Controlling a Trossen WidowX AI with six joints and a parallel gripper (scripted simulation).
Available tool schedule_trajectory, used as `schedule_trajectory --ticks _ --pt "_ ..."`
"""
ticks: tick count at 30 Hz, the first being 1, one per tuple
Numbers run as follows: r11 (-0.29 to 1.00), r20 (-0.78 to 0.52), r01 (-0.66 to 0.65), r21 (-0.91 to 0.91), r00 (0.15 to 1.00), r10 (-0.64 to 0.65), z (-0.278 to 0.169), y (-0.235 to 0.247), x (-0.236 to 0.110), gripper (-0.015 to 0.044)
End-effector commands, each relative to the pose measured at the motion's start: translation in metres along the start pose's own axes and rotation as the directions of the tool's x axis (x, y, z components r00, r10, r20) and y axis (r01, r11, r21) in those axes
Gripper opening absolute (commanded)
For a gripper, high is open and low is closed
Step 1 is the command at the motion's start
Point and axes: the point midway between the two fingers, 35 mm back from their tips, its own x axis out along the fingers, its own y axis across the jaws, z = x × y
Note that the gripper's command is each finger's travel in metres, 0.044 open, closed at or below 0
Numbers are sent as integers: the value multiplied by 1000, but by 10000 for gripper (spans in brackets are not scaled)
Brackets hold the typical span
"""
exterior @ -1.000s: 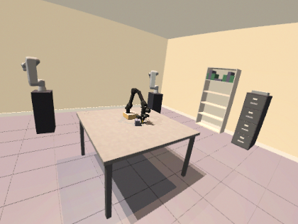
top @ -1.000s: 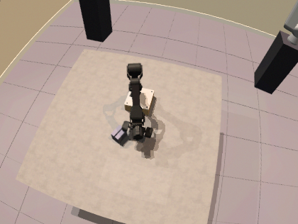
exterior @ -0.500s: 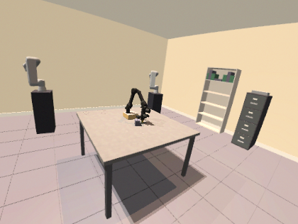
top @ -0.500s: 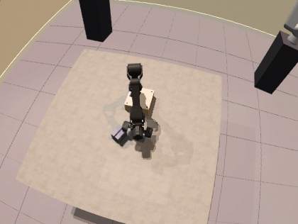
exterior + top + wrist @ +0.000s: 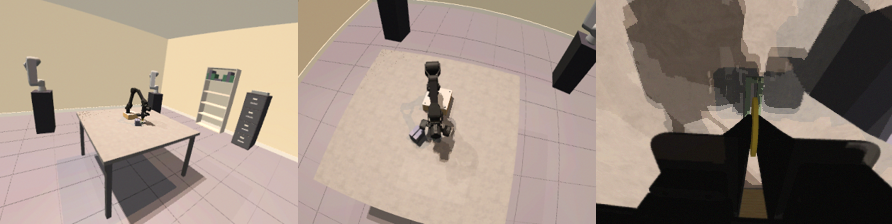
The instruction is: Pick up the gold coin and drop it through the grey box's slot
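Note:
In the wrist view my gripper (image 5: 752,119) is shut on the thin gold coin (image 5: 754,107), which I see edge-on as a narrow yellow strip between the two dark fingers. The dark-green holder (image 5: 755,88) lies just beyond the fingertips, and the coin's far edge overlaps it. The grey box (image 5: 856,65) (image 5: 416,135) (image 5: 138,122) stands close by, at the upper right of the wrist view and just left of the gripper (image 5: 436,135) (image 5: 142,119) in the top view. Its slot is not visible. The coin and the holder are hidden under the gripper in the top and exterior views.
The arm reaches down from a tan base block (image 5: 448,98) near the middle of the beige table (image 5: 369,159) (image 5: 117,138). Black pedestals (image 5: 393,18) (image 5: 572,64) stand on the floor beyond the table's far corners. A shelf (image 5: 218,99) and a cabinet (image 5: 251,118) stand by the wall.

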Motion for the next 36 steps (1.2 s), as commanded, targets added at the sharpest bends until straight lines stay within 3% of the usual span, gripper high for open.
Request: schedule_trajectory --ticks 1,26,36 --pt "1000 14 -1 -3 1000 1 3 1 -16 0" --pt "1000 14 -1 2 1000 1 -2 -1 -68 0" --pt "948 15 -5 318 1000 1 1 -8 -69 0"
